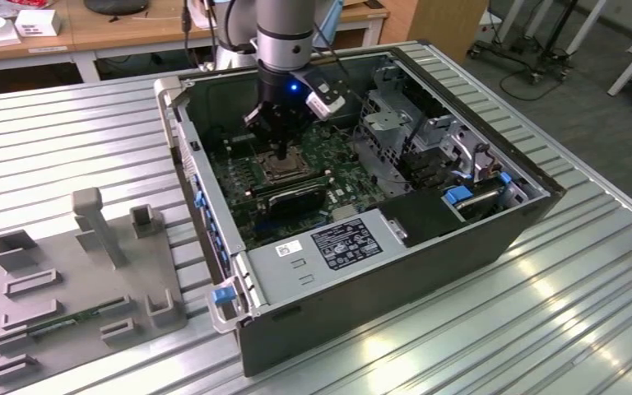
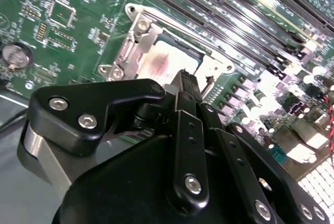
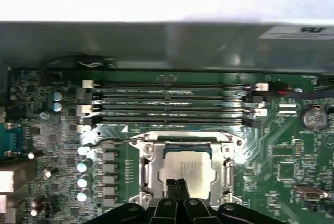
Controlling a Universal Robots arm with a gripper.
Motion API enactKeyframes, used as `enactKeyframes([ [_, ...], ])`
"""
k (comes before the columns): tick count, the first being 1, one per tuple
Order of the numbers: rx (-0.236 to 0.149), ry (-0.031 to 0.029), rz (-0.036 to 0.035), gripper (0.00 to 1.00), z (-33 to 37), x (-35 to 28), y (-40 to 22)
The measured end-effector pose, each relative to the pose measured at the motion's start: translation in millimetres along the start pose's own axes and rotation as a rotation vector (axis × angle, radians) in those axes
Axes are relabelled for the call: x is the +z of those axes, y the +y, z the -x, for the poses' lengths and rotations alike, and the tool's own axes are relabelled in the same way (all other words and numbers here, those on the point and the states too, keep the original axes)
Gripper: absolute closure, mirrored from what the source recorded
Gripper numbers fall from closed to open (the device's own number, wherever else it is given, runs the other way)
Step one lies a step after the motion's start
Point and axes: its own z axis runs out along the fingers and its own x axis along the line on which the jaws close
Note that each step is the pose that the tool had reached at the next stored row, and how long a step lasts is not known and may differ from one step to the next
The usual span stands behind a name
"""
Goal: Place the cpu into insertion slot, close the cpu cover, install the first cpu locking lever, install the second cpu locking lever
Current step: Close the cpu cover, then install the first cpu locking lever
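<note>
Gripper [image 3: 176, 184] has its fingers pressed together, holding nothing. Its tips sit just over the cpu [image 3: 190, 165], which lies framed by the cpu cover [image 3: 147, 167].

Both wrist views close above insertion slot [image 3: 228, 167] [image 2: 136, 40]

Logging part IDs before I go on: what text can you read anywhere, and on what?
On the grey metal housing, black label: too small to read.
Beside it, white sticker: too small.
On the cpu, markings: illegible.
On the case wall, pale label: illegible.
</note>
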Motion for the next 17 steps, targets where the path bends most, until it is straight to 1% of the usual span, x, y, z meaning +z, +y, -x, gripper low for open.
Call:
enactKeyframes([
  [2, 0.000, 0.0000, 0.0000, 0.89, 1.8, 0.0, -0.1],
  [5, 0.000, -0.0006, 0.0001, 0.89, 1.8, 0.1, 0.0],
  [6, 0.000, -0.0041, 0.0000, 0.89, 1.8, 0.2, 0.0],
  [7, 0.000, -0.0105, -0.0001, 0.89, 1.6, 0.4, 0.1],
  [9, 0.001, -0.0265, -0.0001, 0.89, 1.1, 0.9, 0.0],
  [10, 0.001, -0.0325, 0.0000, 0.89, 0.8, 1.1, 0.0],
  [11, 0.001, -0.0359, 0.0002, 0.89, 0.7, 1.2, 0.1],
  [13, 0.001, -0.0364, 0.0002, 0.89, 0.7, 1.2, 0.1],
  [15, 0.001, -0.0394, 0.0000, 0.89, 0.7, 1.1, 0.0],
  [17, 0.001, -0.0394, 0.0000, 0.89, 0.6, 1.1, 0.1],
])
